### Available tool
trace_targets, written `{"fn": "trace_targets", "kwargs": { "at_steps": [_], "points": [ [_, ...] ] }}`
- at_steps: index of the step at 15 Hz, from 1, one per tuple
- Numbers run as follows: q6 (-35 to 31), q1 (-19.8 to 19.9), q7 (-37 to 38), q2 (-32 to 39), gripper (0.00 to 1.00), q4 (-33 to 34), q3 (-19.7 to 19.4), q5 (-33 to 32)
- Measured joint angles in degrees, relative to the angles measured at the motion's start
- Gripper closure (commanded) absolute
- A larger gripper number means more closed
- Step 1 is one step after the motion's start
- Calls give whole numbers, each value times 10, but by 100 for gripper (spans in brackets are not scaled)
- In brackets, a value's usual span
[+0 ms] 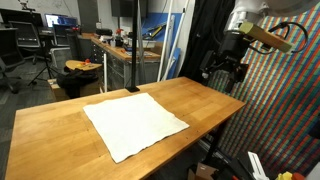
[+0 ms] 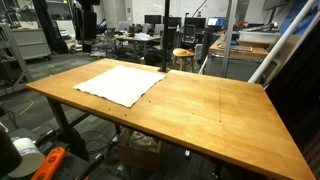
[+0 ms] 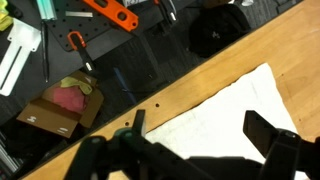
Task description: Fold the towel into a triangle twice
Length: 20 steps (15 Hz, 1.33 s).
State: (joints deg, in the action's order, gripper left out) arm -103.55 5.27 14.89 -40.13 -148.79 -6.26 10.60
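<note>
The towel (image 1: 135, 122) is a plain white square cloth lying flat and unfolded on the wooden table (image 1: 200, 100). It sits toward one end of the tabletop in both exterior views, the towel (image 2: 122, 83) on bare wood (image 2: 210, 110). My gripper (image 1: 225, 68) hangs high above the table's near edge, apart from the cloth. In the wrist view the gripper (image 3: 199, 126) is open, its dark fingers (image 3: 260, 131) spread over the towel (image 3: 225, 110) near its corner, with nothing between them.
A stool (image 1: 82, 67) and a workbench (image 1: 120, 50) stand behind the table. A colourful woven wall (image 1: 285, 110) is beside the arm. Beyond the table edge (image 3: 200, 75) lie an orange tool (image 3: 105, 8) on a raised dark surface and a cardboard box (image 3: 65, 100) on the floor.
</note>
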Motion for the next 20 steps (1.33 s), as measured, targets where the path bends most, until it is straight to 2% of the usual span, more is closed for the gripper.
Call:
{"fn": "trace_targets", "kwargs": {
  "at_steps": [7, 15, 20],
  "points": [
    [-84, 16, 42, 28, 0, -35, 8, 82],
    [-250, 23, 57, 98, 0, -62, 23, 84],
    [-321, 27, 62, 153, 0, -65, 22, 84]
  ]
}}
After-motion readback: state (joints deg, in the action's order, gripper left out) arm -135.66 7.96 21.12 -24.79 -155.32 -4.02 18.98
